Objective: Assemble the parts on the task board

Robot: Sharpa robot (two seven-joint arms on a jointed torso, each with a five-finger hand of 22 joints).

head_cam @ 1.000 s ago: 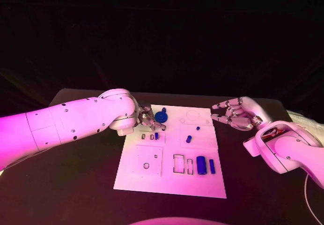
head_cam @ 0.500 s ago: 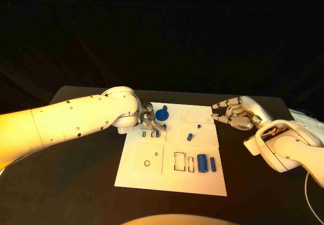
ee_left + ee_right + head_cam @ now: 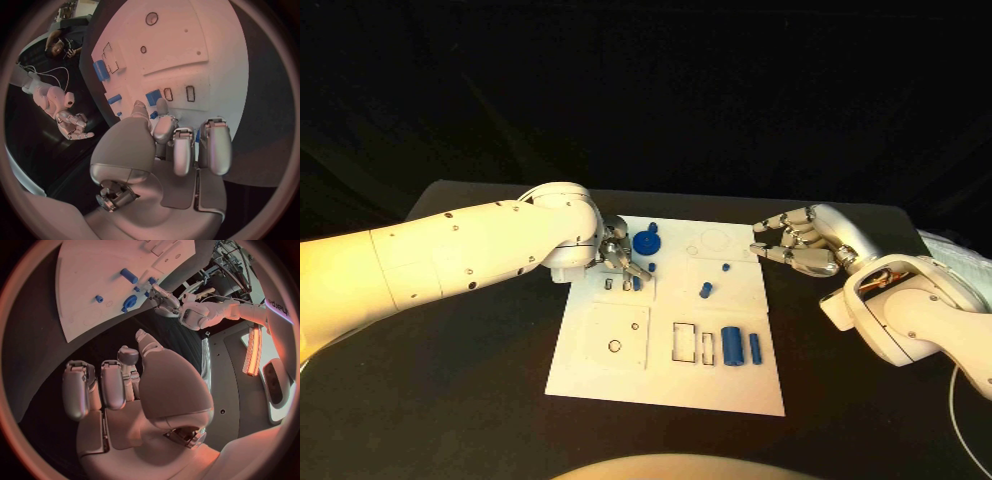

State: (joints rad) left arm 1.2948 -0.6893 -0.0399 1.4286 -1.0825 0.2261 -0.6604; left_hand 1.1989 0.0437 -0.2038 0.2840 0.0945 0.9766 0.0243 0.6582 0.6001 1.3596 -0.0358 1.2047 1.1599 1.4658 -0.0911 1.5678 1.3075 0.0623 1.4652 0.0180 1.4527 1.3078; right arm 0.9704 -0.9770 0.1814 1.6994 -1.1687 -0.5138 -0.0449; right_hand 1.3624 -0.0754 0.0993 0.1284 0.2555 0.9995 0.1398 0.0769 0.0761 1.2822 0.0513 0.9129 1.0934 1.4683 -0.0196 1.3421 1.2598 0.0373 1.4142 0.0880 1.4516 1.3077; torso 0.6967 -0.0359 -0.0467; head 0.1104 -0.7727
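You cannot tell whether the left hand [image 3: 620, 255] holds a blue part: its fingers [image 3: 164, 125] cover the white plate [image 3: 668, 385] there.

no readable text, labels or numbers on anything except the "sharpa" lettering on the robot's body.

Table [image 3: 473, 400]: black, matte top, far edge and rounded far-left corner visible at 10 o'clock in the head view. Backdrop [image 3: 646, 90]: black, creased cloth behind the table from 9 through 3 o'clock. Right wrist view: a lit orange light strip [image 3: 253, 351], upright on a pale wall [image 3: 232, 385]; dark metal racking [image 3: 232, 260] beyond the table edge. Floor cannot be made out.
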